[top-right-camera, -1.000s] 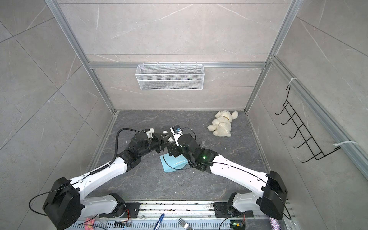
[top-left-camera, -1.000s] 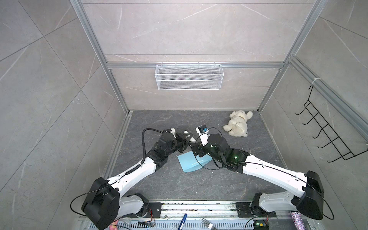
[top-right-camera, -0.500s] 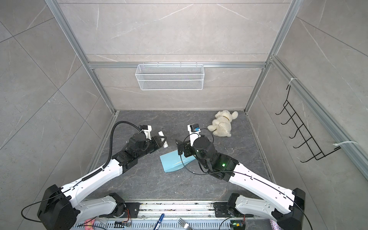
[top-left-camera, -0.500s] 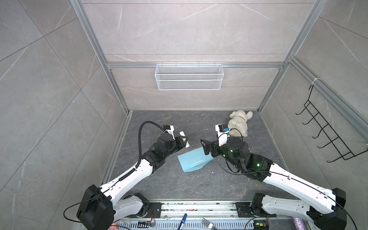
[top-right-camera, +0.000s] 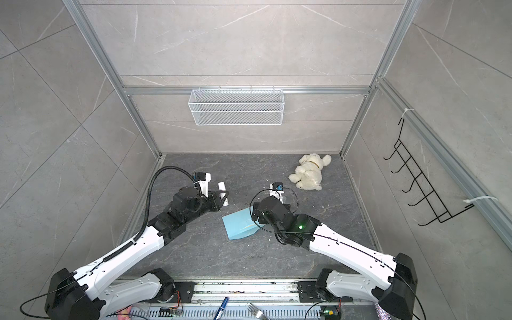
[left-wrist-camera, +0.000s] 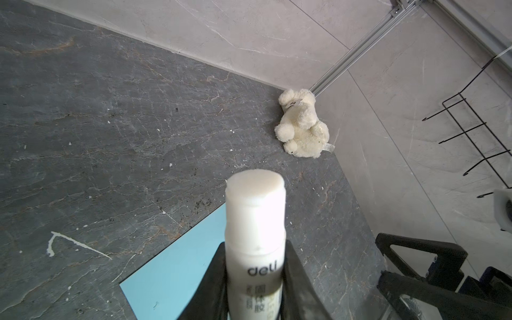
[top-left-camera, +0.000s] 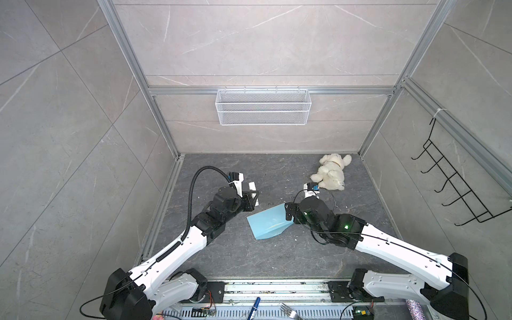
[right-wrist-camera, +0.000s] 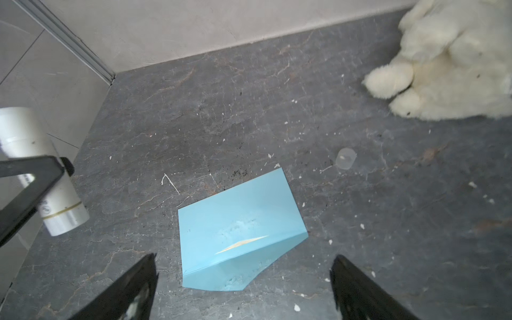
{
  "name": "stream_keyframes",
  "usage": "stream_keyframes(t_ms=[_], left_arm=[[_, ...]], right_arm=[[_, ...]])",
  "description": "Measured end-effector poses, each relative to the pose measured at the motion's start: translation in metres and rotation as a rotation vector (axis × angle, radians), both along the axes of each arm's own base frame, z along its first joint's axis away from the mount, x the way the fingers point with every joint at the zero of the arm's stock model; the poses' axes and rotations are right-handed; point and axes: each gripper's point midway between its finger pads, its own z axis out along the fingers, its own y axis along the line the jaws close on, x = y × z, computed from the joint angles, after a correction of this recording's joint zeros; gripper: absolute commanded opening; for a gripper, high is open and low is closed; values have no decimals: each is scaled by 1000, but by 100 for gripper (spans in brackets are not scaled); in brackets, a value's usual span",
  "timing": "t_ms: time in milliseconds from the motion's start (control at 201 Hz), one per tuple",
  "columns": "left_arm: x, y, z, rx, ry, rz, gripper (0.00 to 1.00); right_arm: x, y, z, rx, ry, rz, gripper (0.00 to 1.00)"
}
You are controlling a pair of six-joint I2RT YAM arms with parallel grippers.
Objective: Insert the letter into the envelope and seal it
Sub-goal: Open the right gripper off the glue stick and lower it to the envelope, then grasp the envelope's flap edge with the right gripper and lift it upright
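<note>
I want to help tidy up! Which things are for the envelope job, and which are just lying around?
For the job: envelope, glue stick held by the left gripper, open right gripper.
Just lying about: teddy, wire basket, hook rack, pen, fork.

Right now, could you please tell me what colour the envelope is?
The envelope is plain light blue, seen best in the right wrist view.

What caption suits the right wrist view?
Open right hand above the light blue envelope; gripped glue stick nearby.
</note>
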Motion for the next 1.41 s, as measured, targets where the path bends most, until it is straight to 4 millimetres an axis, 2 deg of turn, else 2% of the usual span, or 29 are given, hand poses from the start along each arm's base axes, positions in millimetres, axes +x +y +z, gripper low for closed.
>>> stream_keyframes(t_ms=[289,453,767,996,1200,1409], left_arm=[[-2,2,-9,37,8,-10,0],[-4,3,-17,47,20,-11,0],[-6,5,-23,60,32,-11,0],[-8,7,-24,63,36,-10,0],[-11,9,-24,61,31,-8,0],[-10,9,-25,62,33,-8,0]], right_arm=[[-16,5,-67,103,217,-102,89],[-25,18,-107,174,341,-136,82],[-24,41,-155,316,489,-182,64],[-21,48,-182,391,557,-204,52],[-15,55,-185,442,572,-202,39],[-8,53,-187,468,579,-211,16]])
